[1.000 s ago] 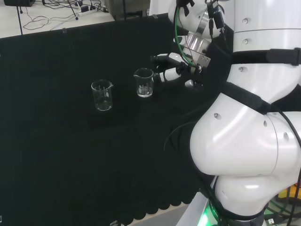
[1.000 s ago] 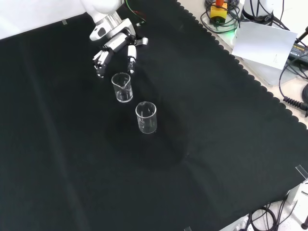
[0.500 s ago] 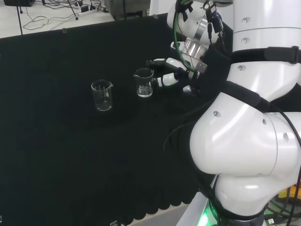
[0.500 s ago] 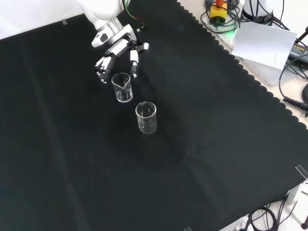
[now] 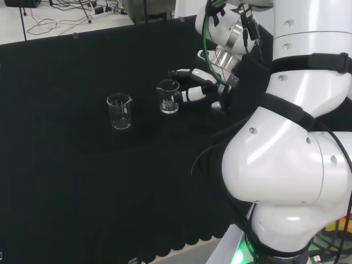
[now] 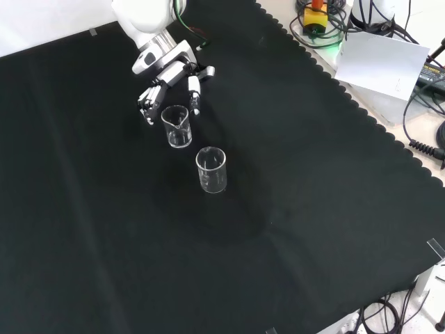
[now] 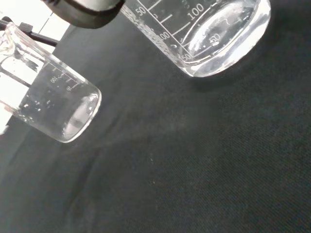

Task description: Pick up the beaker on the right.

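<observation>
Two clear glass beakers stand upright on the black cloth. In the head view the right beaker (image 5: 168, 97) is next to the hand (image 5: 193, 92), and the left beaker (image 5: 119, 111) stands apart. The hand is open, its fingers reaching along both sides of the right beaker; I cannot tell whether they touch the glass. In the front view the same beaker (image 6: 177, 126) sits just below the hand (image 6: 169, 75), with the other beaker (image 6: 211, 169) nearer the camera. The wrist view has the close beaker (image 7: 218, 34) large, the farther one (image 7: 48, 104) beyond it, and a dark fingertip (image 7: 90, 9) beside the close beaker's side wall.
The arm's white links (image 5: 286, 143) fill the head view's right. Black cloth (image 6: 292, 209) spreads bare around the beakers. Cables, a white sheet and a yellow device (image 6: 316, 15) lie past the cloth's scalloped edge in the front view.
The hand has moved closer to the right beaker, leftward in the head view and downward in the front view. Its fingers now flank the glass. Neither beaker has moved.
</observation>
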You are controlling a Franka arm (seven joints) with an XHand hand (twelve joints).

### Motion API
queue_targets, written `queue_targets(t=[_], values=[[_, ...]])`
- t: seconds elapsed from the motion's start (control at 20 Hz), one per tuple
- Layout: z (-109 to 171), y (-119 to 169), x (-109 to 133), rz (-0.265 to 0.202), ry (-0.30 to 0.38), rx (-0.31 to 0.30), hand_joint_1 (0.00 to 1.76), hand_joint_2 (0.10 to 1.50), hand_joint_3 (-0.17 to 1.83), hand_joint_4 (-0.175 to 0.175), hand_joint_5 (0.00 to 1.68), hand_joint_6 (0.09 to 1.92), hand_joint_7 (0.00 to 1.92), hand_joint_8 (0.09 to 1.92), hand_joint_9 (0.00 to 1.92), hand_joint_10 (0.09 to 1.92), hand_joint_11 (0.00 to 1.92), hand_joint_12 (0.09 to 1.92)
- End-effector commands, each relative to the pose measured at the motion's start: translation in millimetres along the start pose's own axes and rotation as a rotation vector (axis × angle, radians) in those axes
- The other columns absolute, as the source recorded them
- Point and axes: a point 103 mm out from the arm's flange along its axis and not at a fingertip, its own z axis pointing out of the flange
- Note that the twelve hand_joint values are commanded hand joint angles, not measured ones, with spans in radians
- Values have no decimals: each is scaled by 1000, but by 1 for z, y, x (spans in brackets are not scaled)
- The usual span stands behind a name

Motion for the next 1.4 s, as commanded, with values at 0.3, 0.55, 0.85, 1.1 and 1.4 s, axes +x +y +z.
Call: queue_targets(t=[0.3, 0.55, 0.85, 1.1, 1.4], values=[[25, 21, 13, -11, 8, -12, 788, 838, -175, -23, 354, 87, 237, 634, 381, 595, 0, 1350], [17, 9, 2, -26, 40, -29, 790, 835, -175, -23, 363, 87, 254, 640, 389, 598, 0, 1352], [11, 3, -8, -6, 40, -57, 792, 833, -175, -25, 380, 87, 272, 644, 398, 599, 0, 1358], [13, 6, -6, -14, 44, -67, 799, 834, -175, -26, 397, 87, 289, 648, 404, 600, 0, 1363], [15, 6, -5, -25, 33, -44, 800, 833, -175, -26, 408, 87, 298, 649, 410, 599, 0, 1366]])
